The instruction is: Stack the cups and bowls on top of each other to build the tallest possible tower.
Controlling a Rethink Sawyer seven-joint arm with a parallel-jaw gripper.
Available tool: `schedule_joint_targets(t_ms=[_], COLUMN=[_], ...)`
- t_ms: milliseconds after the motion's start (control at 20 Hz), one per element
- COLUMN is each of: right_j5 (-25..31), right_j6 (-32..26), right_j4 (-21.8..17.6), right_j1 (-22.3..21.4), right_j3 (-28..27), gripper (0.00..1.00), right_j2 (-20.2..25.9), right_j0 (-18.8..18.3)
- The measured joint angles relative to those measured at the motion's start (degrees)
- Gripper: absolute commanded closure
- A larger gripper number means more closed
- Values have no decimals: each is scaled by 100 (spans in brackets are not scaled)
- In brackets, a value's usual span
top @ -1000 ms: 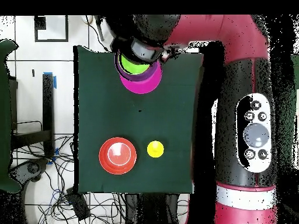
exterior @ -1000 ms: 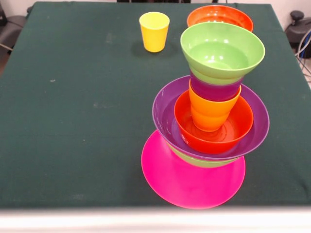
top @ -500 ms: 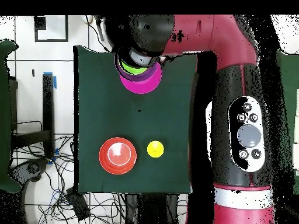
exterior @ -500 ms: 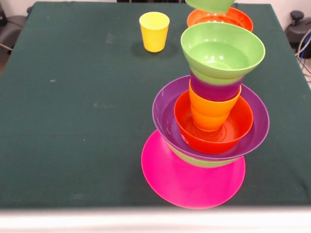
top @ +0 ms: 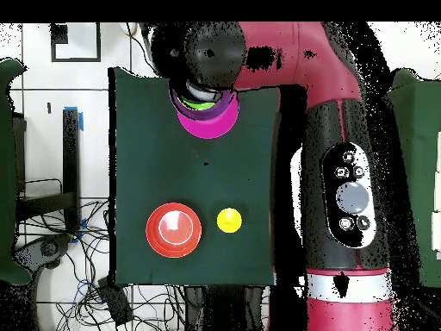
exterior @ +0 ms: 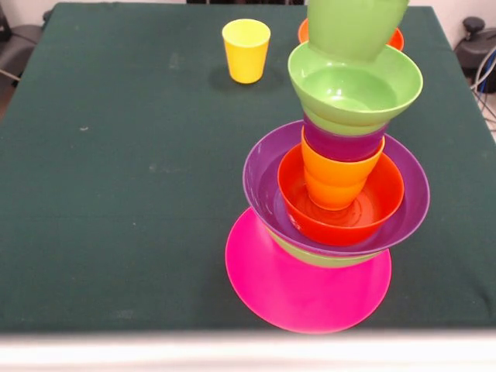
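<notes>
The light green cup (exterior: 356, 27) hangs lower than half a second ago. Then only its base showed at the top edge; now most of its body shows, upright, with its base just above the rim of the tower's top bowl. It now hides most of the loose orange-red bowl (exterior: 396, 38) behind it. In the overhead view the gripper (top: 284, 52) has stayed over the tower (exterior: 338, 203). The gripper (top: 203, 89) sits under the black wrist, straight above the tower. It is clamped on the green cup.

The tower stands directly below the gripper, at one edge of the worktop (exterior: 116, 155). From the bottom up it runs:
- a wide, flat pink plate as the base
- a sliver of a light green bowl (exterior: 325, 260)
- a wide purple bowl (exterior: 260, 186)
- an orange-red bowl (exterior: 380, 205) nested in the purple one
- an orange cup (exterior: 337, 178) standing in the orange-red bowl
- a purple cup (exterior: 343, 145)
- a light green bowl (exterior: 355, 89), open side up, on top

All of it is glossy plastic, and the column leans slightly.

By count there are four cups: three in or over the tower and one yellow cup (exterior: 246, 50). The yellow cup stands upright on the worktop, well apart from the gripper. There are five bowls: four in the tower and the loose orange-red one, which sits beside the yellow cup.
</notes>
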Motion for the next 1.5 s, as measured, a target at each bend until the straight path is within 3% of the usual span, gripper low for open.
schedule_joint_targets(t_ms=[300, 1500], right_j5=[-341, -350], right_j6=[0, 0], right_j4=[0, 170], right_j1=[105, 242], right_j3=[78, 90], gripper=[100, 100], right_j2=[-144, -488], right_j0=[186, 322])
